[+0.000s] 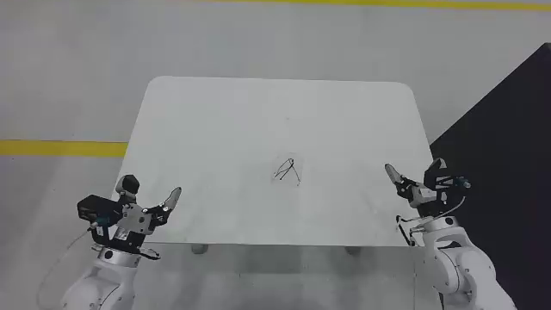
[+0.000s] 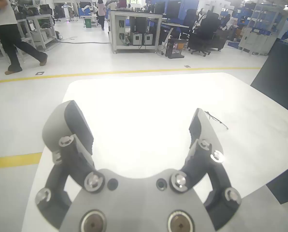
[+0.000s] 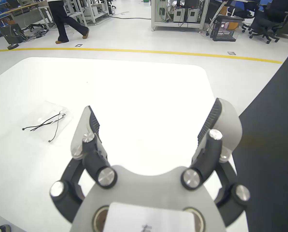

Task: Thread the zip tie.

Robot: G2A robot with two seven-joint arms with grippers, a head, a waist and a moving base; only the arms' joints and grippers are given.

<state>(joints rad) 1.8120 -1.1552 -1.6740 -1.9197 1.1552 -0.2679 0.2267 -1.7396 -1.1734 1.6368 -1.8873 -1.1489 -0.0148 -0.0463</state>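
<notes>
Inboard of my left gripper (image 2: 134, 112) and right gripper (image 3: 153, 107), both spread wide and empty, I see the zip ties (image 1: 288, 170) roughly midway, neither arm clearly nearer.

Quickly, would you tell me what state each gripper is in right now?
Left gripper: open, holding nothing.
Right gripper: open, holding nothing.

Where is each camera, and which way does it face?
Top view: above the arms, looking down at the table; left fingers and right fingers at its near edge.
Left wrist view: on that wrist, looking across the table; left fingers open in front.
Right wrist view: likewise; right fingers open in front.
Shared: all see the zip ties.
</notes>
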